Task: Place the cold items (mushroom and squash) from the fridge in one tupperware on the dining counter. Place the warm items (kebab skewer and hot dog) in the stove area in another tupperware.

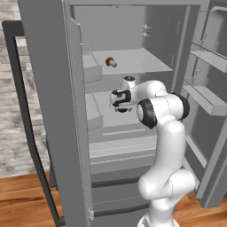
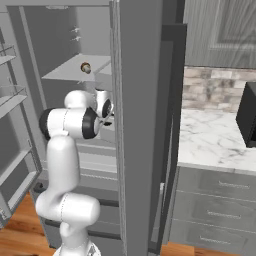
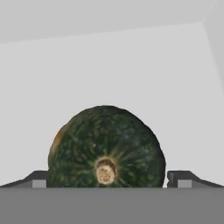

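**Reaching into open fridge, squash between spread fingers**

Standing wide open, the grey fridge (image 1: 133,26) takes up most of both base views; doors swung out, door bins on the far door, pale shelves inside. Wood floor below, brick-pattern wall at left in left base view. Right base view: marble counter (image 2: 210,142) w/ grey drawers under it, a dark appliance (image 2: 247,122) at its far edge, tile backsplash behind. White arm (image 1: 166,146) reaches in at mid-shelf level. Mushroom (image 1: 110,62) sits on upper shelf, well above the hand. Hand view: dark green squash (image 3: 106,146) on pale shelf, stem end facing cam. Gripper (image 3: 106,180) fingers fully spread, one tip either side of squash, just beside it; contact not clear.
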